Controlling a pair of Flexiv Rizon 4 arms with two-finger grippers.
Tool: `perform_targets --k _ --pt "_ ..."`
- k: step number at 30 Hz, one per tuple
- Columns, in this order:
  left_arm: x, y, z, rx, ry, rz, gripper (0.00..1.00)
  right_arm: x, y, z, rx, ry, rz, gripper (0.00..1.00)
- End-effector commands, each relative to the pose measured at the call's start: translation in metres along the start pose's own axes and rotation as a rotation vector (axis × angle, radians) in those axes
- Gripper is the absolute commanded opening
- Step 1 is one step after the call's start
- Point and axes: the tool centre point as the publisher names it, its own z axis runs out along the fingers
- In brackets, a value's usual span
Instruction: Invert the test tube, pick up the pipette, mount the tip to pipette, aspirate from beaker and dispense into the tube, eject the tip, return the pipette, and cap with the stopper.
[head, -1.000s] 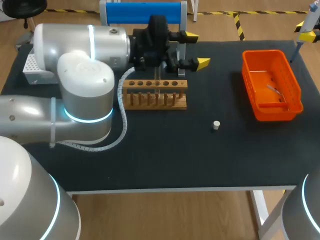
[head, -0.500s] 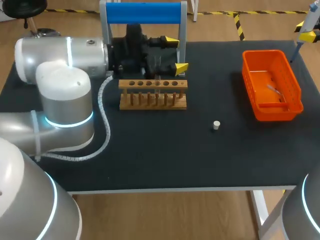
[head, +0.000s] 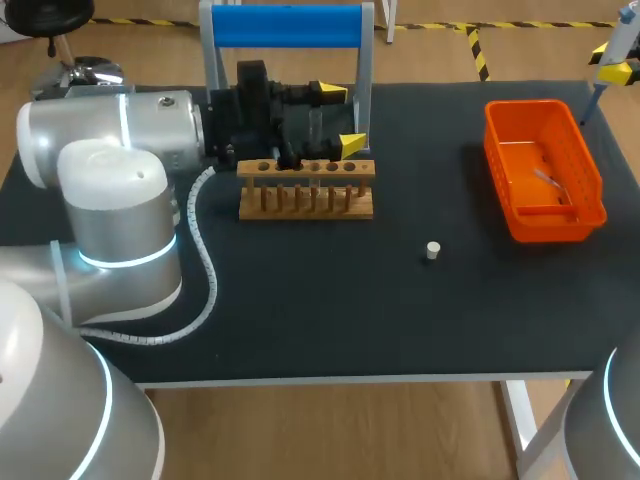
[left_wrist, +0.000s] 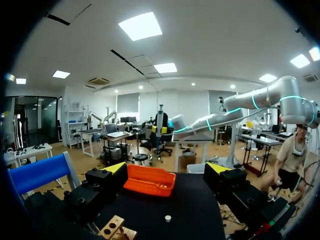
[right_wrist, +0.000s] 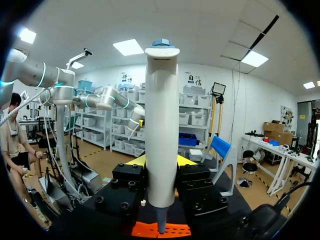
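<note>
While checking left jaws, note fingers (left_wrist: 115, 168) spread wide above the wooden rack (head: 306, 188). Note right jaws clamped on the upright pipette (right_wrist: 161, 125), orange tray (head: 497, 170) below.

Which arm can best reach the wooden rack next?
Left. The left gripper is open right by the wooden rack; the right gripper is far off, shut on the pipette.

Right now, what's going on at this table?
The left gripper hangs open at the far side of the wooden rack, holding nothing I can make out. The right gripper, up beyond the orange tray, is shut on the pipette. The white stopper lies loose between rack and tray.
</note>
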Motion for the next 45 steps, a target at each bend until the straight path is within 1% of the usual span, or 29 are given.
perform_targets --k 1,5,7,31,34,39,43,45 --pt "0.000 0.000 0.002 -0.004 0.000 -0.001 1.00 -0.001 0.001 -0.002 0.003 0.004 0.000 0.00" --pt "0.000 0.000 0.003 -0.019 -0.003 -0.014 1.00 -0.001 0.001 -0.002 0.003 0.004 0.000 0.00" --pt "-0.001 0.000 0.005 -0.035 0.014 -0.034 1.00 -0.001 0.001 -0.002 0.003 0.004 0.000 0.00" --pt "-0.001 0.000 0.005 -0.035 0.014 -0.034 1.00 -0.001 0.001 -0.002 0.003 0.004 0.000 0.00" --pt "-0.001 0.000 0.005 -0.035 0.014 -0.034 1.00 0.012 0.005 0.008 0.009 -0.025 -0.003 0.00" --pt "-0.001 0.000 0.005 -0.035 0.014 -0.034 1.00 0.033 0.012 0.036 0.013 -0.059 0.000 0.00" --pt "-0.001 0.000 0.005 -0.035 0.014 -0.034 1.00 0.050 0.014 0.062 0.020 -0.053 0.003 0.00" --pt "-0.001 0.000 0.005 -0.035 0.014 -0.034 1.00 0.058 0.015 0.080 0.018 -0.044 0.010 0.00"
